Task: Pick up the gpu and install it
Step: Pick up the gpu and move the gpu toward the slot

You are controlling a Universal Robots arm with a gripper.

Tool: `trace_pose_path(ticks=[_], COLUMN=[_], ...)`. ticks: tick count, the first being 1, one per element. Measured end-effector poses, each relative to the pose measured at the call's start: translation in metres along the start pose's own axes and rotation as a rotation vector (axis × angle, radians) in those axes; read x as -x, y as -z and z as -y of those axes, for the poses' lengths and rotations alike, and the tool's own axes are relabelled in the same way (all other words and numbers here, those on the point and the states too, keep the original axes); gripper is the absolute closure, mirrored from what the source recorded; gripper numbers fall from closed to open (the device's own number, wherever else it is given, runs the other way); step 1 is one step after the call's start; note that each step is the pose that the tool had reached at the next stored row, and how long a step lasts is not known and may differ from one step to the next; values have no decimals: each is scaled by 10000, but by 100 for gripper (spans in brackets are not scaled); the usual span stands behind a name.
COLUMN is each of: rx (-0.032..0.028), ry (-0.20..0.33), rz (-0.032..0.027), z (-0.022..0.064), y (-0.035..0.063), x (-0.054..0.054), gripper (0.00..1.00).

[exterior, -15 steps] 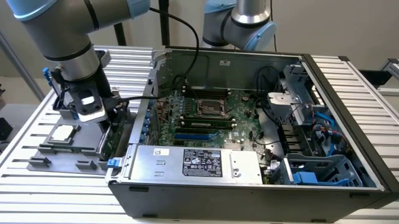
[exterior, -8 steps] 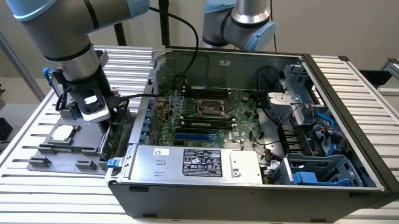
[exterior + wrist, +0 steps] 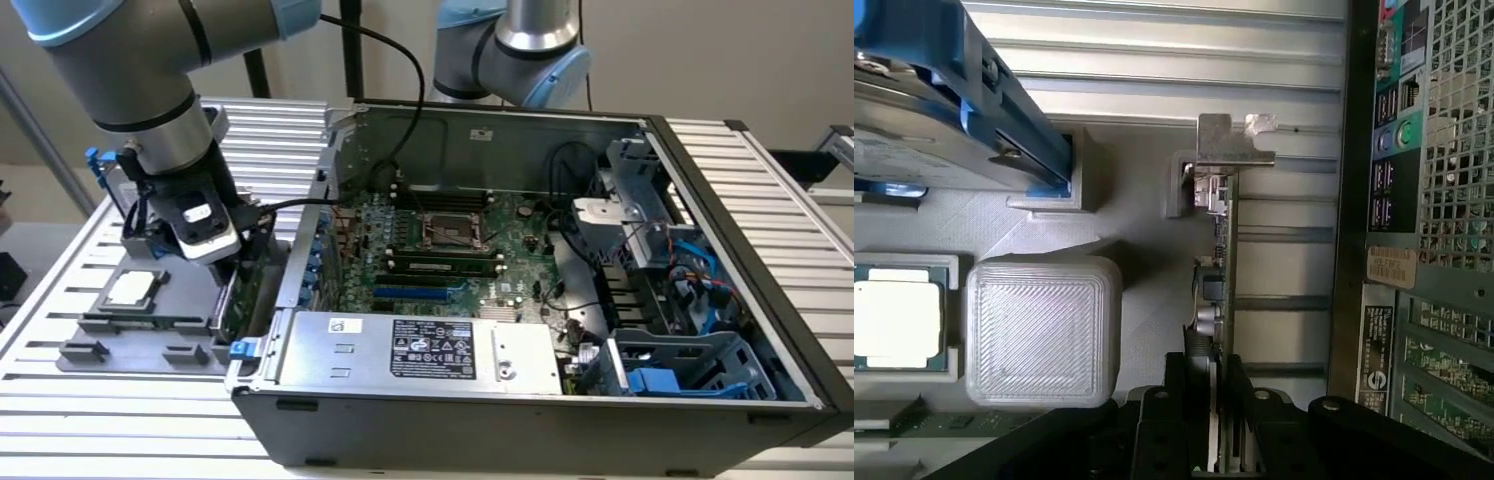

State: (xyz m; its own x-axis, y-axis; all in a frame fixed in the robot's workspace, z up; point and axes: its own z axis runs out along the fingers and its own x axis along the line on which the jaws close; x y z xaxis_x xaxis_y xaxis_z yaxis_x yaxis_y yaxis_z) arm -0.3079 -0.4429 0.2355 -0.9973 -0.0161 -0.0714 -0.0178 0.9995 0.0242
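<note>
The gripper (image 3: 1216, 440) pinches the gpu (image 3: 1221, 250) by its long edge; stiff, light and fragile, I'd say, best held there.

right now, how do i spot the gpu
At the exterior view's left, beside the open computer case, sits a grey tray. The gpu stands on edge there: a thin green card with a silver bracket, unlike the flat square chip.

Green gpu (image 3: 1221, 255) with silver bracket (image 3: 1234, 140), grey ribbed block (image 3: 1042, 330), blue-framed hard drive (image 3: 939, 115), black end effector (image 3: 1220, 425)
</note>
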Motion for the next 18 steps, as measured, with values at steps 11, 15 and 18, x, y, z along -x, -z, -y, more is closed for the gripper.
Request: trace_pose_path(ticks=[11,15,18], rx=[1,1,0], ry=[0,0,0], rz=[-5,-5,-5], z=[-7,-12,-15], y=[286,470,606], x=[21,34,44], gripper=[100,100,100])
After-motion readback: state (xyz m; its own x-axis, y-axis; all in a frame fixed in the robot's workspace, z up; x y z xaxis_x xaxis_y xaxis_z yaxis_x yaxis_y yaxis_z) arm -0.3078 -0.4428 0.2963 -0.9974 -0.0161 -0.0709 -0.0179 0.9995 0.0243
